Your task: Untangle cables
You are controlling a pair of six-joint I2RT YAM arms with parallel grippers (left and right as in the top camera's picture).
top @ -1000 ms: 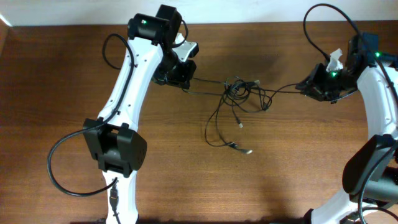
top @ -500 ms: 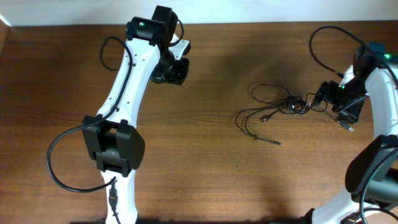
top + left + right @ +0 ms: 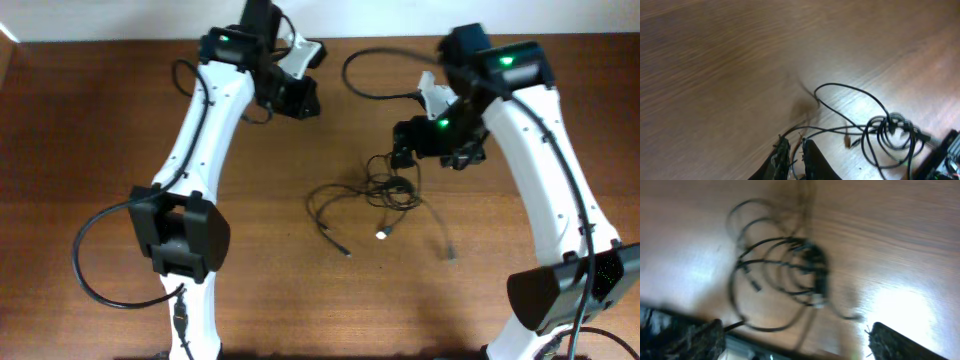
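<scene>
Left end effector (image 3: 298, 98) (image 3: 796, 151): slightly open. Its two dark fingers (image 3: 781, 159) stand with only a thin slit between them, and a cord is seen in the slit. Right end effector (image 3: 430, 145) (image 3: 794, 329): open, fingers (image 3: 685, 340) spread wide to both lower corners of its wrist view, gripping nothing. The thin black flexible cables with small plug ends (image 3: 385, 185) (image 3: 890, 132) (image 3: 795, 270) lie on the brown wood-grain surface (image 3: 100, 150) as one knotted coil with loose tails. The coil sits just ahead of the right end effector, in the line of the gap between its open fingers. That wrist view is motion-blurred, so I cannot tell whether a strand touches either finger. From the coil the tails run away from the right end effector. One long loop (image 3: 320, 200) reaches toward the left arm's side and ends in a dark plug (image 3: 345, 252). A short tail ends in a silvery plug (image 3: 383, 235). A third tail (image 3: 450, 252) runs out on the far side of the coil. Relative to the left end effector, the coil is well apart, ahead of the fingertips and off toward the right end effector. In the left wrist view an open arc of cord (image 3: 850, 92) rises from the coil, and two straighter strands (image 3: 825, 131) run back toward the fingertips.
</scene>
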